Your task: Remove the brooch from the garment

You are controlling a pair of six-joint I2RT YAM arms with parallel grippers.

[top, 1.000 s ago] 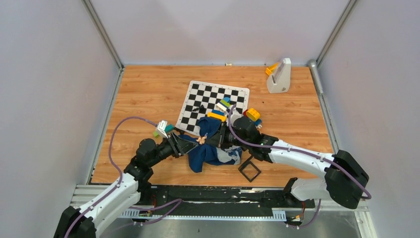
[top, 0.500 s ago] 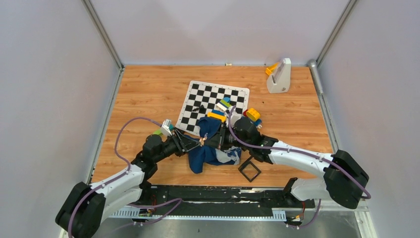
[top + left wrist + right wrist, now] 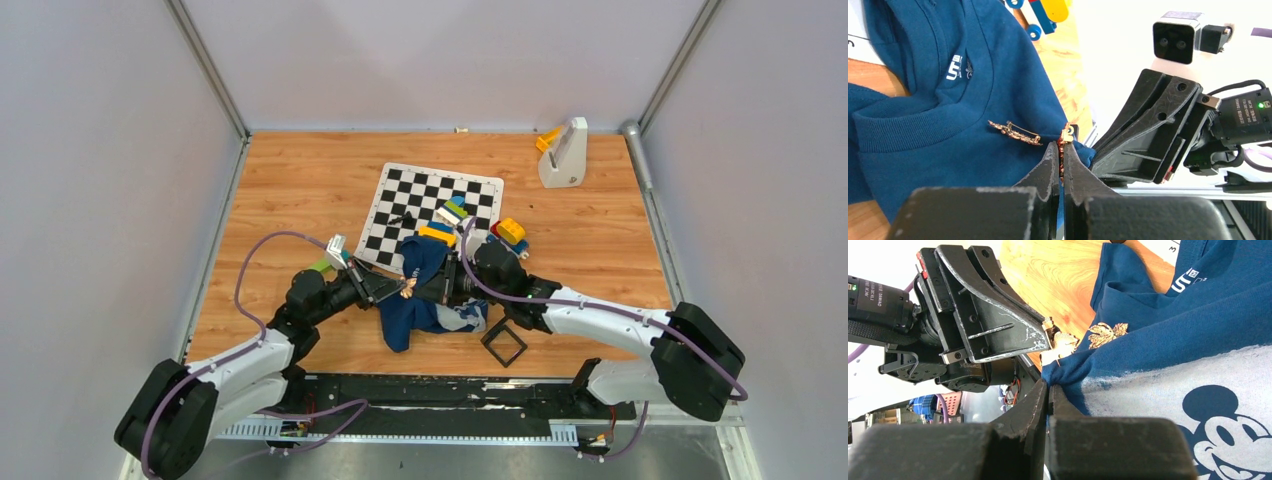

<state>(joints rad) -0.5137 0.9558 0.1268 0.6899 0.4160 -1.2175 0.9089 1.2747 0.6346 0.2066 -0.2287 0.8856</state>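
Note:
The garment point(image 3: 420, 305), a small navy shirt with a pale printed patch point(image 3: 1168, 390), lies bunched between both arms. The brooch point(image 3: 1066, 134) is a tiny copper-orange piece at a raised fold of the cloth. My left gripper point(image 3: 1062, 146) is shut on it, with the metal showing between the closed jaws. A thin pin bar point(image 3: 1014, 133) lies on the cloth just to its left. In the right wrist view a gold leaf point(image 3: 1107, 333) sits on the shirt near the left fingertips point(image 3: 1044, 340). My right gripper point(image 3: 1048, 386) is shut on a fold of the garment directly below them.
A black-and-white checkered mat point(image 3: 440, 190) lies behind the shirt, with toy blocks point(image 3: 510, 230) at its near edge. A black square frame point(image 3: 503, 342) sits right of the shirt. A white stand point(image 3: 565, 152) is at the back right. Small blocks point(image 3: 330, 252) lie by the left arm.
My left gripper's jaws have closed on the brooch, after the arm pushed slightly forward toward the shirt. The right gripper has kept its hold on the cloth.

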